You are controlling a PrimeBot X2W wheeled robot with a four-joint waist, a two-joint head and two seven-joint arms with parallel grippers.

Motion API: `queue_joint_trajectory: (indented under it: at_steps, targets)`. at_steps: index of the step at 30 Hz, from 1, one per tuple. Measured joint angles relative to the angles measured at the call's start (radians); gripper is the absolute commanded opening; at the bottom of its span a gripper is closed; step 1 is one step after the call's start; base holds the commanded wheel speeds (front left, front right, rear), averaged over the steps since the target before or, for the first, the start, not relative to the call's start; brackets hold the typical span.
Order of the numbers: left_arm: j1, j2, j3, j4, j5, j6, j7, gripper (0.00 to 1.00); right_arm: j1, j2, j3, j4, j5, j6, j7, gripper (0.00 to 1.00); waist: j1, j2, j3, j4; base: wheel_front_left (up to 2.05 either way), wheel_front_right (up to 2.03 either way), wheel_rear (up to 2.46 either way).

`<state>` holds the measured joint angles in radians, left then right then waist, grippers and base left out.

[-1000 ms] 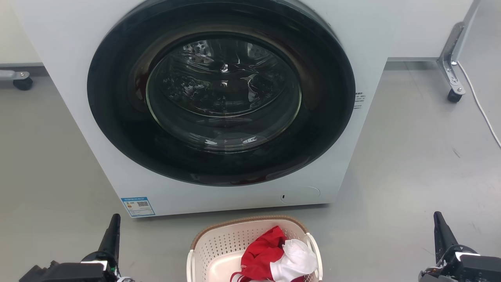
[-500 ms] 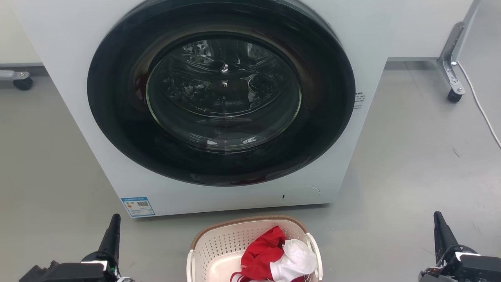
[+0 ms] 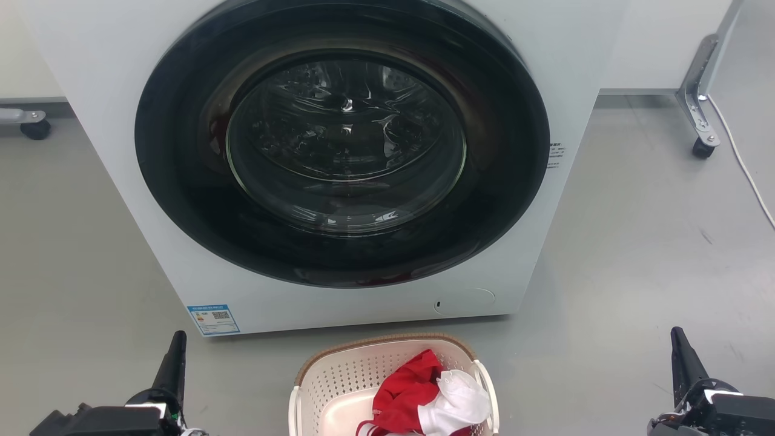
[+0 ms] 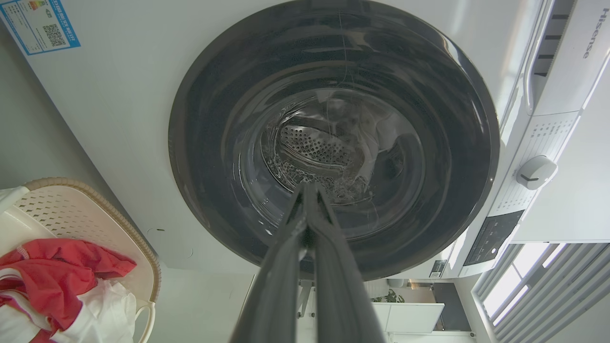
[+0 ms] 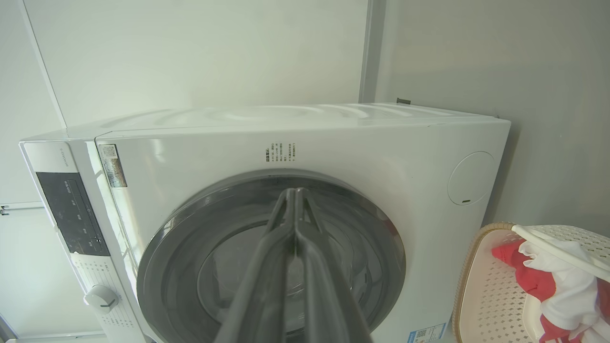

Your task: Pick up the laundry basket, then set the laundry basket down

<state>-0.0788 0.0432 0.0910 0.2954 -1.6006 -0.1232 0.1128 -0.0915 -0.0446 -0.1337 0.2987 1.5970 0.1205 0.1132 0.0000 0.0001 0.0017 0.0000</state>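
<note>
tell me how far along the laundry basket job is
Done: nothing that shows. The laundry basket sits on the floor in front of the washing machine, with red and white clothes inside. In hand: nothing; the left gripper and right gripper are shut and empty, out to either side, apart from the basket. Left: grasp it, lift it, set it down.

One washing machine [image 3: 342,145]; one laundry basket [image 3: 339,366]; two garments, one red garment [image 3: 405,387] and one white garment [image 3: 460,402]; two claws, left claw [image 3: 177,339] and right claw [image 3: 677,336].
</note>
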Motion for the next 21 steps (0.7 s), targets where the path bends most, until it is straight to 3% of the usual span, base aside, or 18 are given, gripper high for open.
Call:
queue_joint_trajectory:
  at_steps: [21]
  targets:
    - [0.0, 0.0, 0.0, 0.0, 0.0, 0.0, 0.0, 0.0, 0.0, 0.0, 0.0, 0.0, 0.0, 0.0, 0.0, 0.0, 0.0, 0.0, 0.0, 0.0, 0.0, 0.0, 0.0]
